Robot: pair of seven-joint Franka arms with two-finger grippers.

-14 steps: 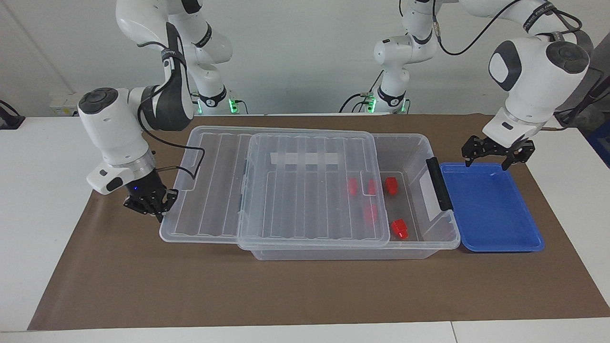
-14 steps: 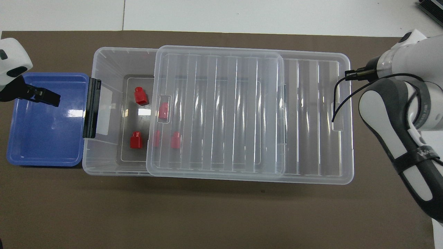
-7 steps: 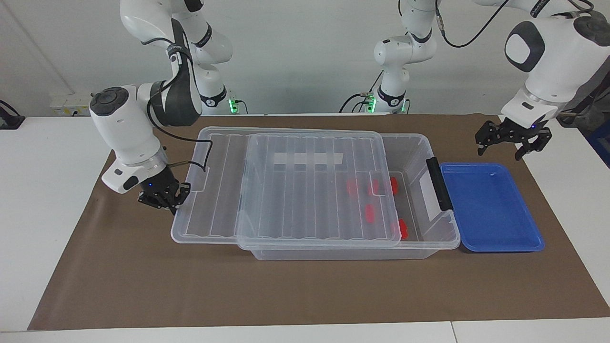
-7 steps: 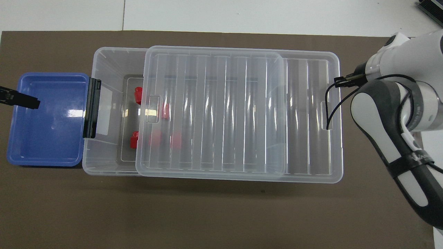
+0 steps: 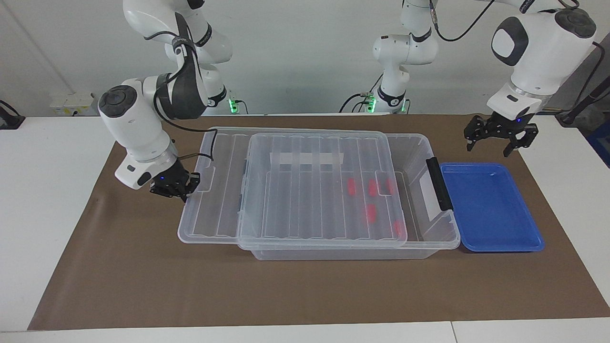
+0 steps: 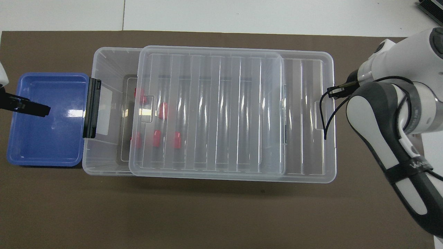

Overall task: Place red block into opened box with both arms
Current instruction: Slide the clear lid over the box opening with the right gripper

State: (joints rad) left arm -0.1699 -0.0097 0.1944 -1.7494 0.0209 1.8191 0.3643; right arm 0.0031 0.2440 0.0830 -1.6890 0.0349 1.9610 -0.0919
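From the facing view, the clear box (image 5: 429,228) sits on a brown mat (image 5: 143,286), its ribbed lid (image 5: 295,190) covering most of it. Red blocks (image 5: 371,212) show inside through the lid. The right tool (image 5: 183,190), clenched, meets the lid's edge. The left tool (image 5: 495,138), released, hangs near the blue tray (image 5: 491,209). From overhead, five blocks (image 6: 162,110) lie in the box near its black latch (image 6: 91,107).

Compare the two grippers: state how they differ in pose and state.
The left gripper is open; the right gripper is shut. The left gripper hangs in the air over the blue tray, touching nothing; the right gripper is low, against the end of the box's lid. Both are black, two-fingered and carry no red block.
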